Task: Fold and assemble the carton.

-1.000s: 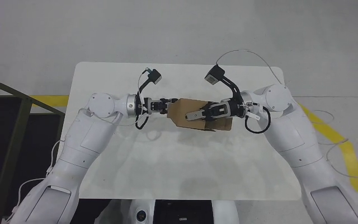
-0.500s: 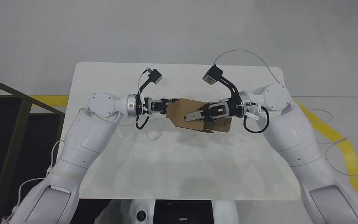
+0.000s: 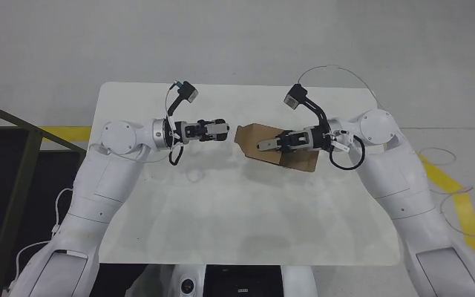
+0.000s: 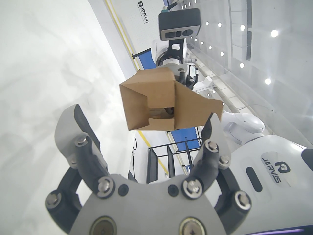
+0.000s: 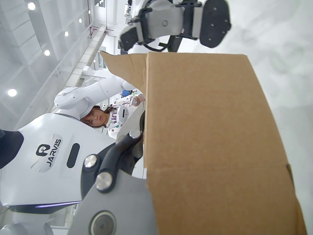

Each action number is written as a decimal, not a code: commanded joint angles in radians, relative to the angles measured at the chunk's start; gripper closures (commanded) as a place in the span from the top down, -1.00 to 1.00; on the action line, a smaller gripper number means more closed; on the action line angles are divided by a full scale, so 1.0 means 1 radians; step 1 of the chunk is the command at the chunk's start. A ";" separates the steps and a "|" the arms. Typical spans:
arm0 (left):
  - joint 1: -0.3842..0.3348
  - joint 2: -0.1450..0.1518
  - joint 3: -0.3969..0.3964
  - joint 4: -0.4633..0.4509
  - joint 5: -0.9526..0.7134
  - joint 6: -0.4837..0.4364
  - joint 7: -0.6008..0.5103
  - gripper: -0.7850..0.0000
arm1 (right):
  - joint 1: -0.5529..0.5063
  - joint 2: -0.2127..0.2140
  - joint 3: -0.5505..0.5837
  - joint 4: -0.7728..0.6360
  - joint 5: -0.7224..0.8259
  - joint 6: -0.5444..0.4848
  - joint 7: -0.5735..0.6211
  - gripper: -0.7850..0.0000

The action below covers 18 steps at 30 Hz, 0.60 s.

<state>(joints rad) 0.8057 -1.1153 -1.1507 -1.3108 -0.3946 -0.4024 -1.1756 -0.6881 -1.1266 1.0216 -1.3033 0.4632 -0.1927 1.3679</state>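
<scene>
Right gripper (image 3: 263, 145) clamps a wall of the half-folded brown cardboard carton (image 3: 249, 134), held above the white counter (image 3: 223, 223) nearer its far edge. Left gripper (image 3: 222, 131) is spread wide and empty, just beside the carton.

The carton (image 5: 210, 135), cropped at the edge, partly hides the right gripper (image 3: 261, 145).
</scene>
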 commanded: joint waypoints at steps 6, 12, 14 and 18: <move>0.023 0.009 -0.019 -0.085 0.021 -0.004 -0.006 1.00 | 0.003 -0.001 -0.025 -0.011 -0.062 0.074 -0.043 -1.00; 0.027 0.011 -0.001 -0.106 0.099 -0.005 0.013 1.00 | 0.012 -0.003 -0.033 -0.019 -0.072 0.093 -0.055 -1.00; 0.022 0.012 0.004 -0.098 0.129 -0.001 0.024 1.00 | 0.014 -0.002 -0.034 -0.024 -0.080 0.096 -0.054 -1.00; 0.016 0.012 0.009 -0.076 0.160 0.001 0.054 1.00 | 0.011 0.000 -0.030 -0.040 -0.085 0.098 -0.052 -1.00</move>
<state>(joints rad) 0.8232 -1.1033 -1.1414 -1.3946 -0.2384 -0.4020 -1.1311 -0.6756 -1.1271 0.9899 -1.3406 0.3782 -0.0930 1.3149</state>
